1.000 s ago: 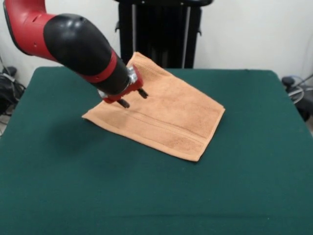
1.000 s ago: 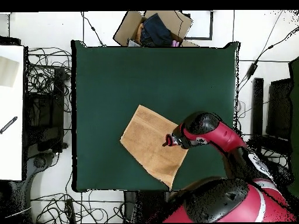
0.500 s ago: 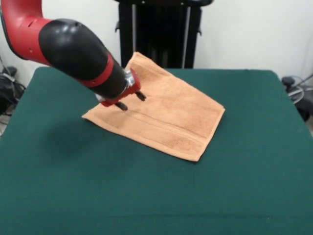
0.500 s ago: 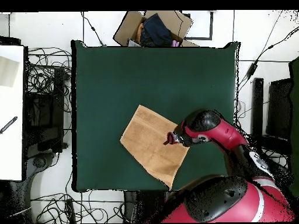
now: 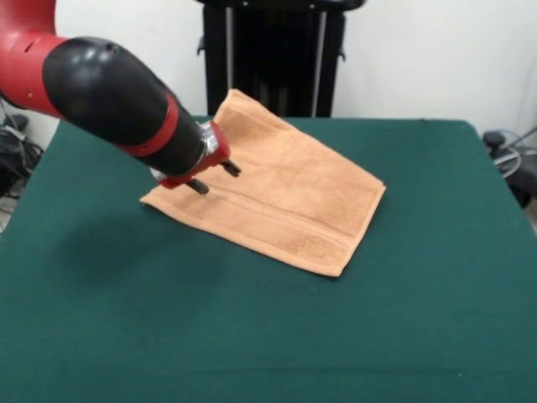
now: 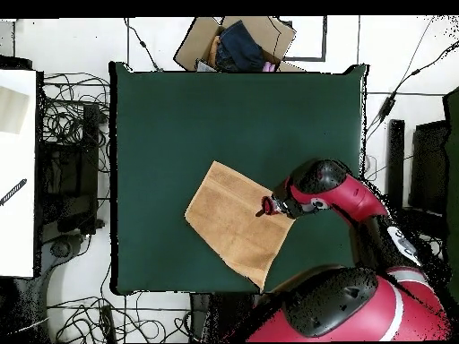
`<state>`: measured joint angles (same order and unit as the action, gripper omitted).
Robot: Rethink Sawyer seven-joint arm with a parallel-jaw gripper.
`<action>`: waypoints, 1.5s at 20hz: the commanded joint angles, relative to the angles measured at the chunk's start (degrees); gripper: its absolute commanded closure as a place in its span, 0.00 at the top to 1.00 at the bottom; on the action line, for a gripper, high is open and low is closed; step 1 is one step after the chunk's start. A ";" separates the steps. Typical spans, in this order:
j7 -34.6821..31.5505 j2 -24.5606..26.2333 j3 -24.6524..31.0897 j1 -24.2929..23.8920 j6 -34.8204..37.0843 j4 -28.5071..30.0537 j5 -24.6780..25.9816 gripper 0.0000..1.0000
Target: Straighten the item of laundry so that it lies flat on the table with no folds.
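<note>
Though spread nearly flat, orange-tan towel [image 5: 285,193], far corner raised.

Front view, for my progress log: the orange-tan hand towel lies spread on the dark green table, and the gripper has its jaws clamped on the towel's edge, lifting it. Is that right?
Not quite. The hand towel does lie spread on the dark green table, but the gripper is not clamped on it: the front view shows its jaws apart and empty, just above the towel near one edge, and nothing is lifted.

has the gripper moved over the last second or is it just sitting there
Yes. In the front view the gripper has slid toward the picture's left across the towel, nearing its left corner. Its jaws are open and empty; the towel has not shifted.
</note>
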<state>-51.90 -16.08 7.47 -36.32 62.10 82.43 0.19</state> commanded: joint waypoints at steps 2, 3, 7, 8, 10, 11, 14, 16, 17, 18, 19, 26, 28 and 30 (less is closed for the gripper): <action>-5.59 2.12 1.77 0.96 6.37 -6.41 1.85 1.00; -5.59 2.40 1.78 1.04 6.90 -7.19 1.89 1.00; -5.63 2.77 1.71 1.20 8.43 -8.69 2.03 1.00; -5.54 2.84 1.76 1.19 8.79 -9.04 2.10 1.00; -5.39 3.03 1.75 1.14 9.49 -9.71 2.30 1.00; -5.22 3.15 1.75 1.05 9.87 -10.11 2.46 1.00; -4.97 3.30 1.75 0.82 10.59 -10.81 2.74 1.00; -4.65 3.38 1.77 0.68 11.04 -11.29 2.91 1.00; -4.46 3.40 1.74 0.60 11.15 -11.41 3.06 1.00; -4.31 3.52 1.74 0.58 11.39 -11.74 3.17 1.00; -4.29 3.69 1.71 0.61 11.76 -12.29 3.24 1.00; -3.58 4.31 1.67 0.36 13.16 -14.03 3.60 1.00; -3.24 4.54 1.66 0.22 13.37 -14.51 3.76 1.00; -2.89 4.98 1.63 0.12 13.82 -15.36 3.99 1.00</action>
<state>-51.90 -13.76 7.48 -36.23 72.01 69.62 0.94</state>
